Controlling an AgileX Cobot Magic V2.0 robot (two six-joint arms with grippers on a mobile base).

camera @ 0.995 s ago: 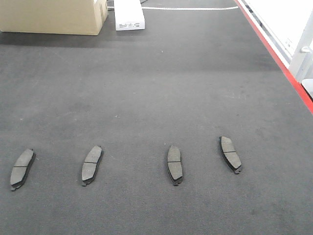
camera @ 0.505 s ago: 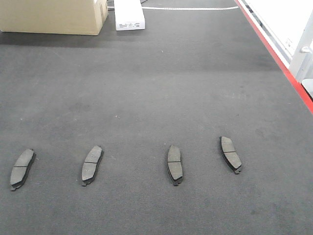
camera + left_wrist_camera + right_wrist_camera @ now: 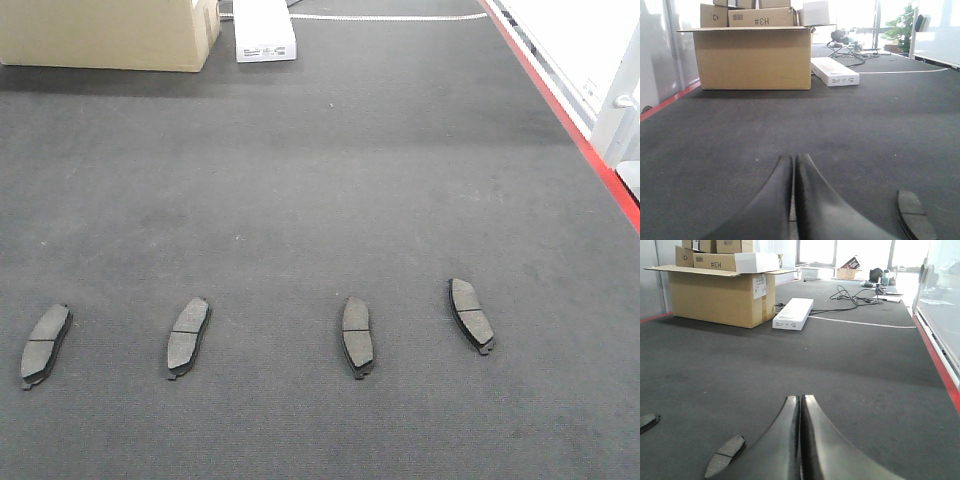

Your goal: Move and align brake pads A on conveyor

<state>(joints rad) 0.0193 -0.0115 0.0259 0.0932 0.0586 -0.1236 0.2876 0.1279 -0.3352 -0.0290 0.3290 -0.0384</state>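
Observation:
Four dark-grey brake pads lie in a row on the charcoal conveyor (image 3: 330, 170): one at far left (image 3: 45, 344), one left of centre (image 3: 188, 335), one right of centre (image 3: 356, 334), one at right (image 3: 470, 314). Neither gripper shows in the front view. In the left wrist view my left gripper (image 3: 793, 159) is shut and empty well above the belt, with a pad (image 3: 914, 220) to its right. In the right wrist view my right gripper (image 3: 801, 399) is shut and empty, with a pad (image 3: 725, 455) to its left and another pad's tip (image 3: 647, 421) at the far left.
A cardboard box (image 3: 110, 32) and a flat white box (image 3: 264, 28) stand at the belt's far end. The red edge strip (image 3: 565, 120) runs along the right side. Cables (image 3: 855, 296) lie on the far belt.

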